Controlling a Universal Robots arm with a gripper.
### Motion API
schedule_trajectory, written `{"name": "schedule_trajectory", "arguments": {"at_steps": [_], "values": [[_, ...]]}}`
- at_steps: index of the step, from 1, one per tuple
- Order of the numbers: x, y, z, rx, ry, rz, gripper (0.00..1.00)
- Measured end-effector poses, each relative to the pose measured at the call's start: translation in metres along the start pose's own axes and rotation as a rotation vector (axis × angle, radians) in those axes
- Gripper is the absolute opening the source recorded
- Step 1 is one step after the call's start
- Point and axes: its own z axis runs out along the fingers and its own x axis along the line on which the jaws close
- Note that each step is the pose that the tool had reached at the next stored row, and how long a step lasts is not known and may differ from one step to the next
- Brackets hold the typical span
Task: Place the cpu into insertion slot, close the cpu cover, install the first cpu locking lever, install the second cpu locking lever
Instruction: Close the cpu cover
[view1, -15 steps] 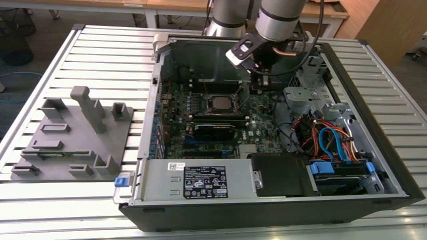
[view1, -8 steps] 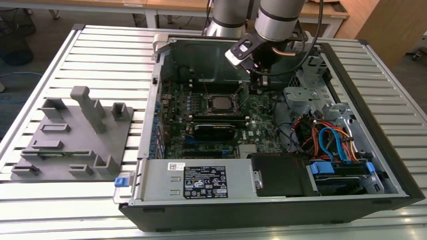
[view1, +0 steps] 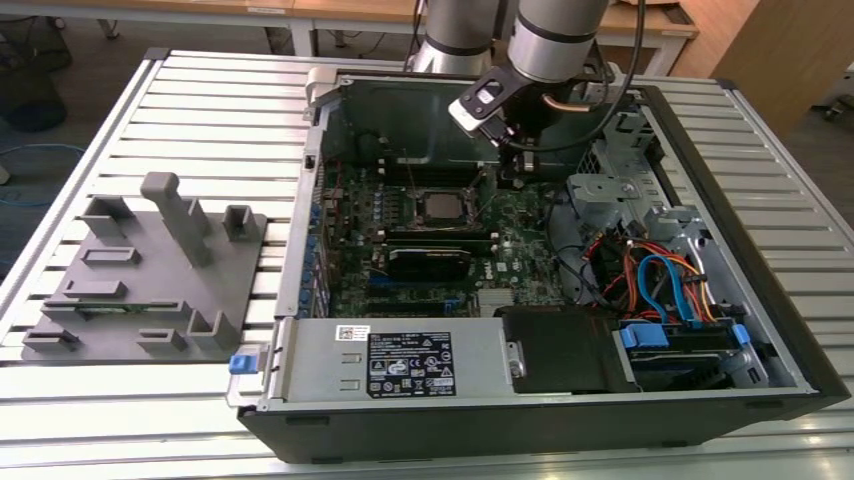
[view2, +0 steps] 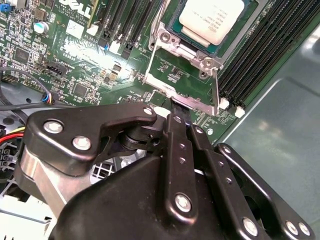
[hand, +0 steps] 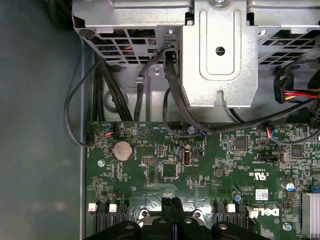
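The cpu (view2: 212, 19), a square chip with a dull silver top, lies in the insertion slot (view2: 248, 31) on the green board; the exterior view shows the cpu (view1: 434, 207) near the middle of the open computer case. The cpu cover (view2: 165, 87), a thin silver frame, stands swung open beside the slot, and green board shows through its cut-out. My gripper (view2: 175, 106) is shut, black fingers pressed together, with the tips against the cover's outer edge. In the first wrist view the gripper (hand: 172, 201) hangs low over the board. In the exterior view the gripper (view1: 514, 165) is to the right of the slot.
Long black memory slots (view2: 270, 60) run beside the socket. A metal drive bracket (hand: 220, 55) and black cables (hand: 107, 90) stand just past the board's edge. Coloured cables (view1: 661, 280) and the power supply (view1: 387, 365) fill the case front. A grey fixture (view1: 147, 270) sits on the exterior view's left.
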Motion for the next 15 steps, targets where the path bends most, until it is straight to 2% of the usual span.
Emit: {"name": "schedule_trajectory", "arguments": {"at_steps": [15], "values": [[-0.0001,-0.0033,0.0004,0.0,0.0001,0.0,0.1]]}}
